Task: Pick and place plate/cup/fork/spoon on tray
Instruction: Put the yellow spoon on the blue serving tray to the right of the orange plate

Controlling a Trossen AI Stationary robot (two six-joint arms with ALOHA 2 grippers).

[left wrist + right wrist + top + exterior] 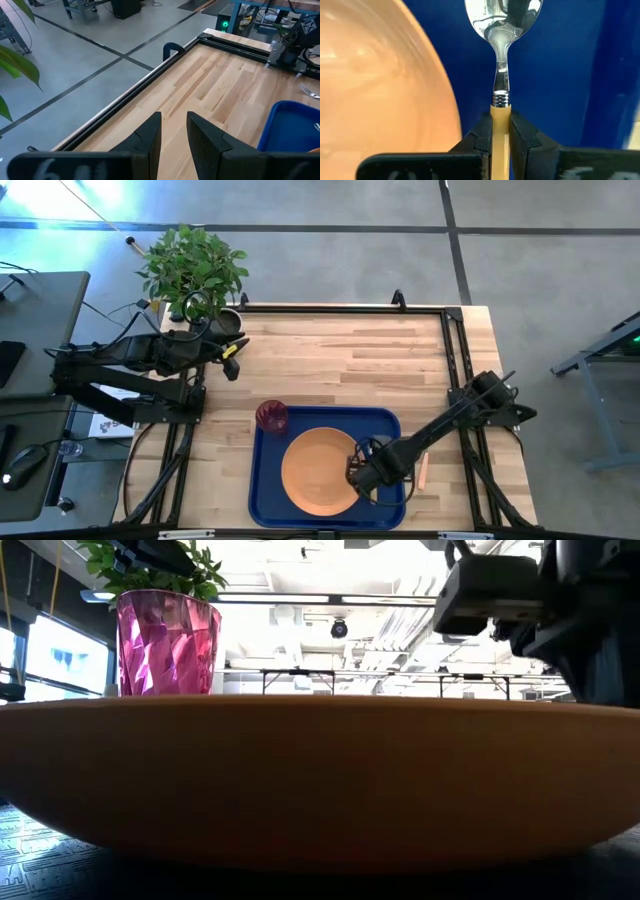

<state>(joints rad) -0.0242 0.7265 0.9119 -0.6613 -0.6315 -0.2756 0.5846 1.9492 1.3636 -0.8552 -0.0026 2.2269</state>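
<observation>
The blue tray [385, 425] lies at the table's near middle. The orange plate [318, 470] rests flat in it, and the dark-red cup [271, 417] stands upright in its far left corner. My right gripper [358, 473] is low over the tray, just right of the plate, shut on the spoon [502, 30]. The fork [423, 470] lies on the table right of the tray. My left gripper [232, 360] is open and empty over the far left of the table, beside a plant. In the low view the plate [320, 780] fills the frame, with the cup [168, 640] behind it. My right gripper pinches the spoon's yellowish-orange handle [500, 117] between its two fingers, close to the metal neck. The handle runs along the fingers and the silver bowl [502, 17] points ahead of them, over the tray's floor beside the plate. Whether the spoon touches the tray I cannot tell.
A potted plant [195, 265] stands at the table's far left corner, next to my left gripper. A black frame rail [340, 308] runs along the far edge. Bare wood [340, 360] lies between the tray and the far edge.
</observation>
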